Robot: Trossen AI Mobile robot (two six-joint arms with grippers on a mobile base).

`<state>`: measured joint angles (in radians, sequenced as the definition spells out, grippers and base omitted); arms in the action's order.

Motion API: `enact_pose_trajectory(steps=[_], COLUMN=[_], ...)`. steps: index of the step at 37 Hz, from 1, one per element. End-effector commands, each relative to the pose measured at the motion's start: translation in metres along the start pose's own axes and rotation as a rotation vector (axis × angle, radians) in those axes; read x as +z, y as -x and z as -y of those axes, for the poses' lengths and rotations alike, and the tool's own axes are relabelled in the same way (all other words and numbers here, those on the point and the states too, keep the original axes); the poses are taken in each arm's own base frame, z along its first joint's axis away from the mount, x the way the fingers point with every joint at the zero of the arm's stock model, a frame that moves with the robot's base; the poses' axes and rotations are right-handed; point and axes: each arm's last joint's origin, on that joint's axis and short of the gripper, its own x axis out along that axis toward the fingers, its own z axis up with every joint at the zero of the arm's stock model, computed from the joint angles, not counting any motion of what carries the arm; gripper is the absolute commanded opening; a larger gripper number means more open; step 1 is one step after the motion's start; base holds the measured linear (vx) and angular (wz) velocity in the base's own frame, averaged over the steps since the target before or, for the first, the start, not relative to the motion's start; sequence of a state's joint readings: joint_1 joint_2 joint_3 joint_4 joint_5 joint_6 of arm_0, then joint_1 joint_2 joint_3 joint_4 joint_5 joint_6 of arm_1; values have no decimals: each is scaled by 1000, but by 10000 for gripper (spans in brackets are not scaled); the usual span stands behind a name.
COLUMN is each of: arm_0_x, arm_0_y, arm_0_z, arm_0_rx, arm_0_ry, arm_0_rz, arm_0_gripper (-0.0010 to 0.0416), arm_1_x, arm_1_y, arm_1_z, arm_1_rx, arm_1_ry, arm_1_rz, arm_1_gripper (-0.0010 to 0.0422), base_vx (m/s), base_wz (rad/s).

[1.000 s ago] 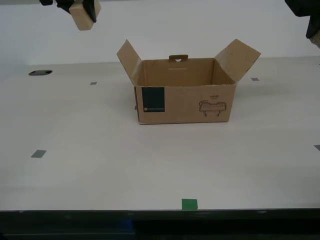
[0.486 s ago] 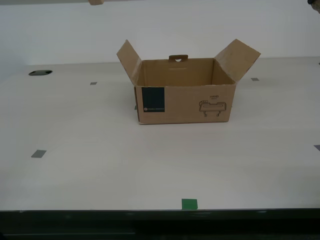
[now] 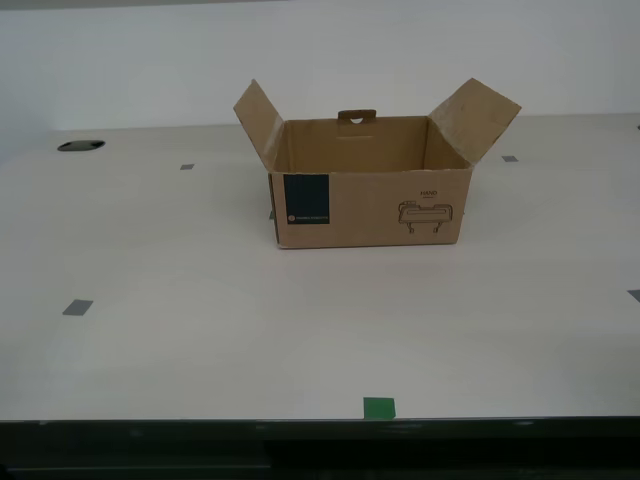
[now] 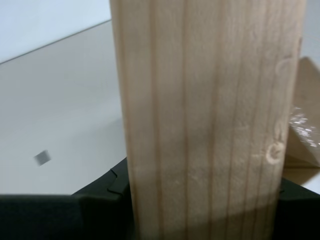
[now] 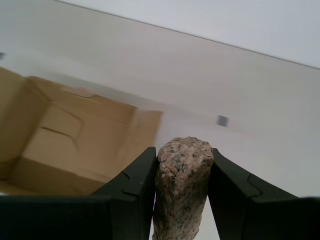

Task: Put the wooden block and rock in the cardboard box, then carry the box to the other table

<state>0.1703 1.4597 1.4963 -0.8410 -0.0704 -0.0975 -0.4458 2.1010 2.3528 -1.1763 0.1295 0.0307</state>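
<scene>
Rock is clamped between the jaws of my first gripper, held aloft; the open cardboard box lies below and off to one side of it. Wooden block is gripped upright in my second gripper, grain running lengthwise out from the jaws; a box flap is seen just beyond. In the exterior view the cardboard box stands mid-table, flaps spread, both arms out of view. Which arm is nearer cannot be told.
</scene>
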Motion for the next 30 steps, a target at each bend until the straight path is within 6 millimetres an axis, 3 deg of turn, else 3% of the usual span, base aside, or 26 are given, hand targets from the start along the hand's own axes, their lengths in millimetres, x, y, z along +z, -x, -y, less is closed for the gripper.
enact_pose_trajectory(steps=[1,19,30], arm_0_x=[3,6,5], arm_0_y=[0,-5,-10], arm_0_z=[-10,-19,-20], arm_0_rx=[90,134,159], arm_0_ry=[11,26,30], arm_0_rz=[28,53,76], arm_0_gripper=[-1,-1,-1], arm_1_x=[2,2,-12], arm_1_y=[0,-4,-33], arm_1_z=[12,45,51], arm_1_rx=[-34,-84,-131], arm_1_ry=[-39,-138,-159], arm_1_rz=[19,21,-22], arm_1_gripper=[-1,-1,-1], base_vx=[0,0,0], base_wz=[0,0,0])
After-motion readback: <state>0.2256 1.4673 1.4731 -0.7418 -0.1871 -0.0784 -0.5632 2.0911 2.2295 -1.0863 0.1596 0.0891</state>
